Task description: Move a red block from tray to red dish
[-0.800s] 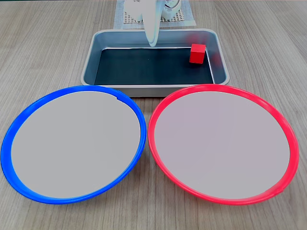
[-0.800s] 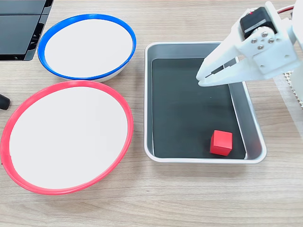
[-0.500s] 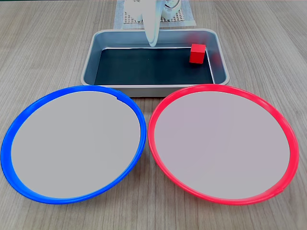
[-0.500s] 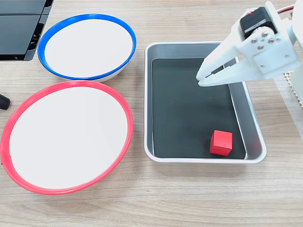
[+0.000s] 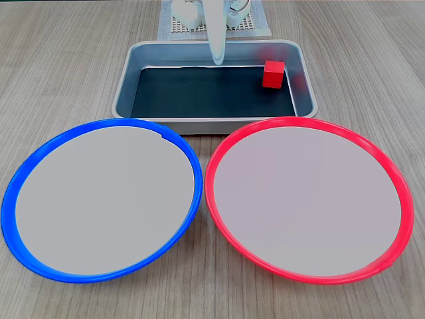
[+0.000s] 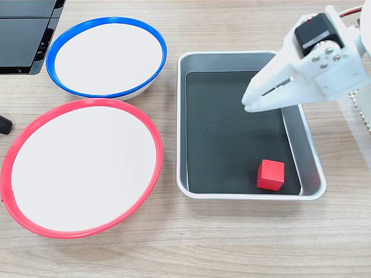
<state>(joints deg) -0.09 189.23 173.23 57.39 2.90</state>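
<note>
The red block [image 5: 272, 74] [image 6: 271, 174] sits on the dark bottom of the silver tray [image 5: 212, 123] [image 6: 181, 127], in one corner. My white gripper [image 5: 218, 61] [image 6: 247, 103] hangs over the tray's middle, well away from the block. Its fingers lie together with only a thin slit between them and hold nothing. The red dish [image 5: 309, 199] [image 6: 84, 168], with a pale centre and nothing on it, lies on the wooden table beside the tray.
A blue-rimmed dish [image 5: 103, 199] [image 6: 106, 55] of the same size lies next to the red one. A dark flat device [image 6: 26, 35] sits at one table corner. The arm's base stands on a white mesh mat [image 5: 255, 26] behind the tray.
The gripper has shifted a little along the tray toward the block's side. The block and both dishes have not moved.
</note>
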